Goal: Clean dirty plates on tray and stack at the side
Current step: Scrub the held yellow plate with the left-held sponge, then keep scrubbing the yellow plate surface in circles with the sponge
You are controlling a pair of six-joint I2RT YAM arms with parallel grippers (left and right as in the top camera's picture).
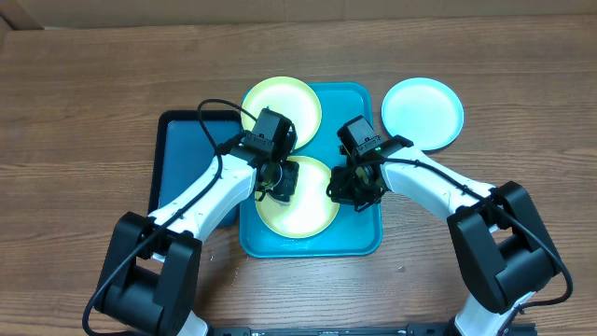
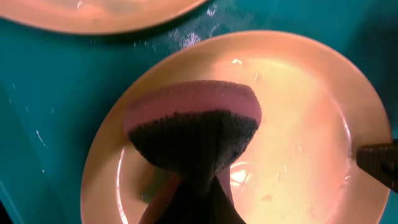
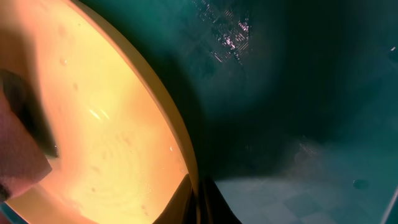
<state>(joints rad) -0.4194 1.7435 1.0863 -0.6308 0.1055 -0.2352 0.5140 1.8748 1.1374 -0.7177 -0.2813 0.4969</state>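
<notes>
Plate (image 1: 303, 215) near the tray's (image 1: 359, 240) near edge looks light, stiff and likely slick when wet, so the rim is the place to pinch. Right gripper (image 1: 336, 190) is clamped on its right rim; left gripper (image 1: 279, 185) clenches a sponge (image 2: 193, 115) against its face.

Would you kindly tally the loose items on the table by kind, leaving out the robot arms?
plates: 3
trays, the turquoise tray and the navy tray: 2
sponge: 1
Total: 6
</notes>
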